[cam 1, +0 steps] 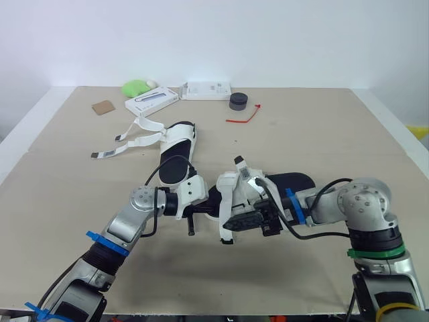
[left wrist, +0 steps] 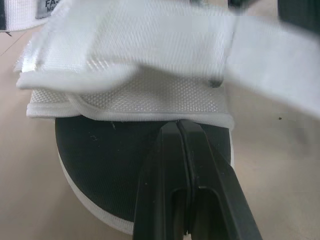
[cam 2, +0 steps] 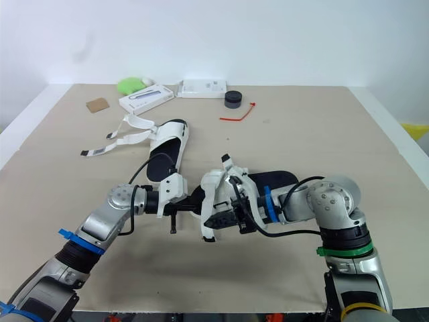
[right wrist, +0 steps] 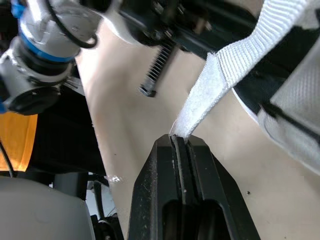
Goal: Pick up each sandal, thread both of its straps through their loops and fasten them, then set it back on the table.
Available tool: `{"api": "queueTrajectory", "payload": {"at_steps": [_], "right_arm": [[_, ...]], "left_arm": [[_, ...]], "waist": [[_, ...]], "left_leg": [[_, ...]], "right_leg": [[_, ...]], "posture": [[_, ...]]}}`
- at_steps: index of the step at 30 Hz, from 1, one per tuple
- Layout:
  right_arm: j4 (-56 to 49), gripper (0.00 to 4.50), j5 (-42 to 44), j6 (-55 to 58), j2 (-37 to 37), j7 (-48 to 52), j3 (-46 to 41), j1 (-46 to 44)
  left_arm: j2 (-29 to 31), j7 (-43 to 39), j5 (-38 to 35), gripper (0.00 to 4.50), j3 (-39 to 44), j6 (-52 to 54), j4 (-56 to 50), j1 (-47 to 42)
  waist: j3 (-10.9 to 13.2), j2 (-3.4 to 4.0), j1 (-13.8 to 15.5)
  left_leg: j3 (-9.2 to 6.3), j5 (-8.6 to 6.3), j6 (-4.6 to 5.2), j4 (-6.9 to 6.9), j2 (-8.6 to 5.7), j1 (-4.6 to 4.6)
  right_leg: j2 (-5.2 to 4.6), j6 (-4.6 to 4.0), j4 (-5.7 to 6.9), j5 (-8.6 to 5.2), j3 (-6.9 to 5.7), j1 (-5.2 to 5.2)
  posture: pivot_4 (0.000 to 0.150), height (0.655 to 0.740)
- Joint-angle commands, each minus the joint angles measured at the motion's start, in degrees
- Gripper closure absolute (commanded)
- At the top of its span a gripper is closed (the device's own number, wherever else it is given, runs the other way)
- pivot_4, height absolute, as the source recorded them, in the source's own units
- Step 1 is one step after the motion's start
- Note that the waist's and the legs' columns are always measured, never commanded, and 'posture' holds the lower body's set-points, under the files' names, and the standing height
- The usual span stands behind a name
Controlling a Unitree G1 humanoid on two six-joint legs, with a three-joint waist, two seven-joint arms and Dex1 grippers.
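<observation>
Strap point(right wrist: 227, 67) sits pinched between right fingers point(right wrist: 160, 175); left fingers point(left wrist: 162, 160) seemingly clamp sandal's upper point(left wrist: 150, 97).

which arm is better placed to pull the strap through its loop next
Right: the right gripper pinches the strap end; the left gripper is shut on the sandal edge, steadying it.

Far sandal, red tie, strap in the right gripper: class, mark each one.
far sandal point(cam 1: 175, 168): left eye view, black insole.
red tie point(cam 1: 241, 120): left eye view, its middle.
strap point(right wrist: 210, 90): right wrist view, its wide webbing.
</observation>
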Motion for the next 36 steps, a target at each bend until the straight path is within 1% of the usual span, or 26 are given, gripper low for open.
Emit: {"api": "queueTrajectory", "payload": {"at_steps": [1, 3, 5, 9, 15, 22, 30, 36], "right_arm": [[0.8, 4.45, 4.3, -0.2, -1.1, 0.5, -3.0, -5.1], [5.5, 4.45, 3.4, -0.2, -1.1, 0.5, -3.6, -10.0], [8.5, 4.45, 2.5, -0.2, -1.1, 0.7, -3.8, -12.9], [13.3, 4.45, -3.9, -1.9, -2.9, 4.2, 0.0, -16.8], [15.2, 4.45, -10.4, -4.9, -5.6, 12.0, 6.7, -16.8], [16.5, 4.45, -14.8, -5.5, -6.6, 17.8, 9.7, -17.1], [18.0, 4.45, -15.6, -2.1, -6.0, 21.2, 8.4, -18.3], [20.2, 4.45, -16.4, -0.3, -5.4, 21.6, 7.6, -18.6]], "left_arm": [[0.8, 1.1, 2.5, 4.50, 0.1, 1.1, 2.6, 0.2], [0.8, 0.9, 2.4, 4.50, 0.0, 1.0, 2.7, 0.2], [0.7, 0.9, 2.4, 4.50, 0.0, 1.0, 2.8, 0.2], [0.7, 0.8, 2.6, 4.50, -0.1, 0.8, 3.1, 0.1], [0.7, 0.8, 2.7, 4.50, -0.2, 0.7, 3.0, 0.1], [1.1, 0.7, 2.8, 4.50, -0.2, 0.9, 2.5, 0.7], [1.3, 0.6, 2.9, 4.50, -0.2, 1.2, 2.2, 0.9], [1.1, 0.7, 3.1, 4.50, -0.4, 1.1, 2.4, 0.8]], "waist": [[0.0, 0.00, 0.0], [0.0, 0.00, 0.0], [0.0, 0.00, -0.1], [0.0, 0.02, -0.1], [0.0, 0.01, -0.1], [0.0, 0.01, -0.1], [0.0, 0.02, 0.0], [0.0, 0.01, 0.0]], "left_leg": [[0.00, 0.00, 0.01, 0.00, 0.00, 0.00], [-0.03, 0.01, 0.01, 0.00, 0.01, 0.01], [-0.01, 0.02, 0.03, 0.00, 0.00, 0.00], [-0.04, 0.01, 0.03, -0.01, 0.02, -0.07], [-0.01, 0.01, 0.03, -0.01, 0.00, -0.08], [-0.02, 0.01, 0.02, -0.01, 0.00, -0.08], [-0.05, 0.01, 0.03, -0.01, 0.01, -0.08], [-0.05, 0.01, 0.02, -0.01, 0.01, -0.08]], "right_leg": [[0.00, 0.00, 0.00, 0.00, -0.01, 0.00], [0.01, -0.01, 0.00, 0.00, -0.03, 0.02], [0.01, -0.03, -0.01, 0.02, -0.02, 0.01], [-0.01, -0.06, -0.02, 0.01, -0.04, -0.02], [-0.03, -0.04, -0.04, 0.01, -0.04, -0.04], [-0.03, -0.04, -0.04, 0.01, -0.05, -0.04], [-0.04, -0.05, -0.04, 0.01, -0.09, -0.04], [-0.07, -0.06, -0.04, 0.01, -0.10, -0.04]], "posture": [[0.150, 0.7400], [0.150, 0.7400], [0.150, 0.7400], [0.150, 0.7400], [0.150, 0.7400], [0.150, 0.7400], [0.150, 0.7400], [0.150, 0.7400]]}}
